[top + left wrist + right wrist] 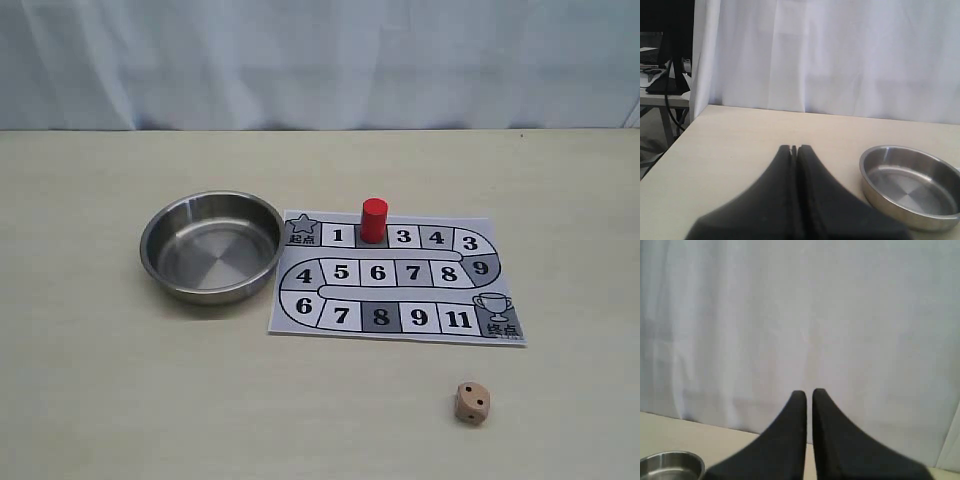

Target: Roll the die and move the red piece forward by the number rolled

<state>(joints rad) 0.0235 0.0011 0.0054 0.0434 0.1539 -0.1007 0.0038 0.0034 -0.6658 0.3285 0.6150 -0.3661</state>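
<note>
Both my grippers sit out of the wide view, likely parked so the board (419, 318) reads clearly. The left gripper (794, 148) and right gripper (809, 392) each have fingers pressed together, holding nothing. The die (472, 402) lies on the bare table (100, 400), near and right, well apart from the steel bowl (170, 240) (probably the rolling tray). The red piece (374, 219) stands upright on the far row, between squares 1 and 3.

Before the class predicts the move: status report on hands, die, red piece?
Left hand, right hand shut, empty. Die on table, off board. Red piece upright between 1 and 3. Nothing blocking.
</note>
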